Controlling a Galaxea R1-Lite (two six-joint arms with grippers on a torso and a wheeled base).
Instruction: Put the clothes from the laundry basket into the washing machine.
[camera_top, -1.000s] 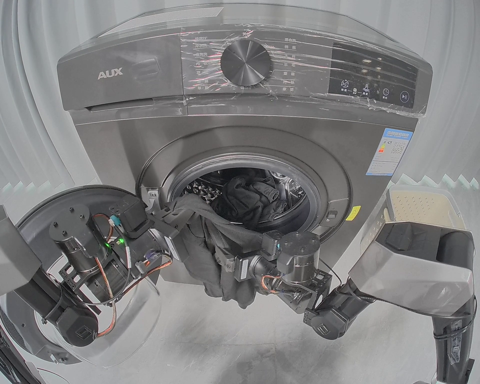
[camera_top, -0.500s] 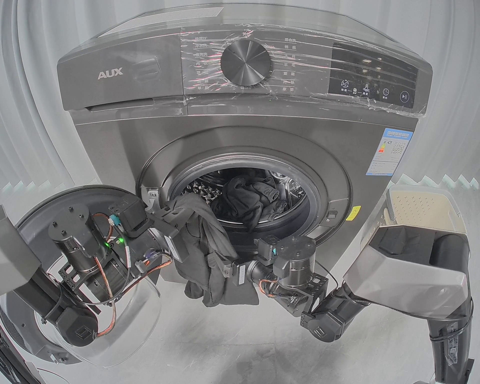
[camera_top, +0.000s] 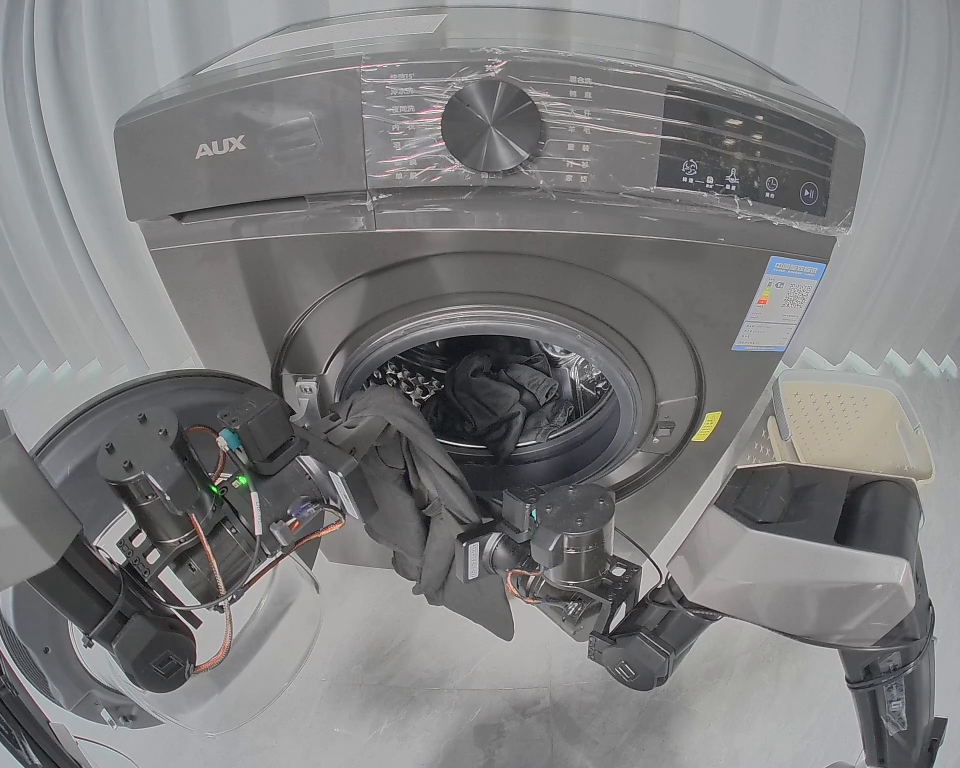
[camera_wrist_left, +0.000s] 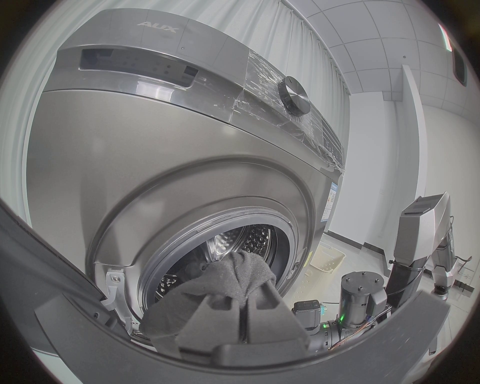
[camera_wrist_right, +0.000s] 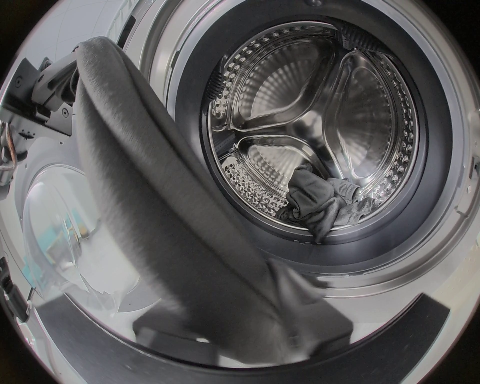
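Left hand (camera_top: 335, 440), right hand (camera_top: 452, 556) on garment (camera_top: 410, 472)

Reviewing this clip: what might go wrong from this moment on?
1. The grey garment, gripped by the left tool as the right tool closes on it, hangs mostly outside the drum opening; letting go now would likely drop it on the floor.
2. Its upper fold lies by the door hinge, where it might snag.

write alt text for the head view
A dark grey garment hangs between both arms' jaws just outside the open washing machine, where another dark garment lies in the drum. Its door is swung open at left; a cream laundry basket sits at right.
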